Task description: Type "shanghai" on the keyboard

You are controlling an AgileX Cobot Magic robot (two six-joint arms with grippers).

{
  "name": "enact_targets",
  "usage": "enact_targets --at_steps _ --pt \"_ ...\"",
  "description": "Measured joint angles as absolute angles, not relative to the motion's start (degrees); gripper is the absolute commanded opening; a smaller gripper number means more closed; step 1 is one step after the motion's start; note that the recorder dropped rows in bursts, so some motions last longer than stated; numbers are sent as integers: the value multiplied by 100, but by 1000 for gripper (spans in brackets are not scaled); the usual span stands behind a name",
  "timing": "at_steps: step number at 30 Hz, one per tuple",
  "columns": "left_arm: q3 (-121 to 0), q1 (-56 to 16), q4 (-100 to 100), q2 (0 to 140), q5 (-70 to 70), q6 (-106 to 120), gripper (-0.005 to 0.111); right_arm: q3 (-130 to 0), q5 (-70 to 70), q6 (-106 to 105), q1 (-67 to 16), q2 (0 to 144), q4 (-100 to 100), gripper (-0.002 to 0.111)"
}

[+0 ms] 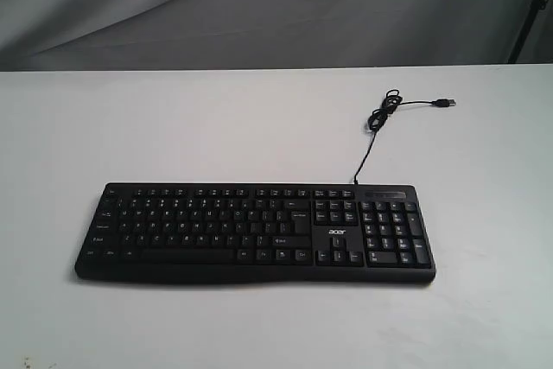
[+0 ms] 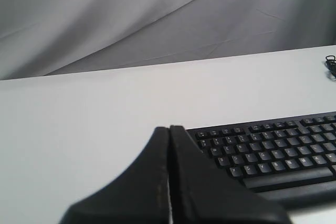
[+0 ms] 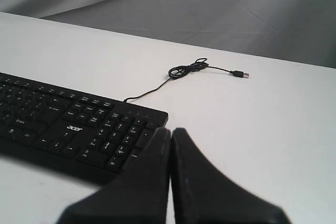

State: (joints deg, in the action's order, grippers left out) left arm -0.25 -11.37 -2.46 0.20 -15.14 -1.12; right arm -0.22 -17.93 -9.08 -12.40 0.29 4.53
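Black keyboard (image 1: 255, 232) on white table (image 1: 130, 127).
Left gripper (image 2: 169, 129) and right gripper (image 3: 171, 130) hover, fingers pressed together, keyboard just past them.

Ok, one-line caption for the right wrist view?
Shut right gripper near the keyboard's numeric-pad end; its cable lies unplugged on the table.

This looks like a staged lab or recording set-up, not a working office. A plain white flat counter (image 1: 259, 118) meets a creased grey cloth backdrop (image 1: 259, 6), with a dark slanted pole (image 1: 530, 19) at its edge. The wide black plastic keyboard (image 1: 255, 232) has its thin black USB cable (image 1: 380, 114) lying unplugged on the counter.
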Motion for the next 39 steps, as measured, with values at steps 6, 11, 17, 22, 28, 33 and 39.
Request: enact_targets --at_steps 6,11,17,22,28,33,39 --pt "-25 -1137 -246 20 -1514 -112 0 -22 -1793 -908 -1240 29 453 0" --pt "-25 -1137 -246 20 -1514 -112 0 -22 -1793 -908 -1240 29 462 0" --pt "-25 -1137 -246 20 -1514 -112 0 -22 -1793 -908 -1240 29 561 0" --pt "-25 -1137 -246 20 -1514 -112 0 -398 -2243 -908 -1240 66 990 0" --pt "-25 -1137 -246 20 -1514 -112 0 -2140 -2519 -897 -1240 1659 1455 0" --pt "-25 -1137 -246 20 -1514 -112 0 -2692 -2536 131 -1493 3110 1400 0" --pt "-25 -1137 -246 20 -1514 -112 0 -3554 -2350 335 -4211 5494 403 0"
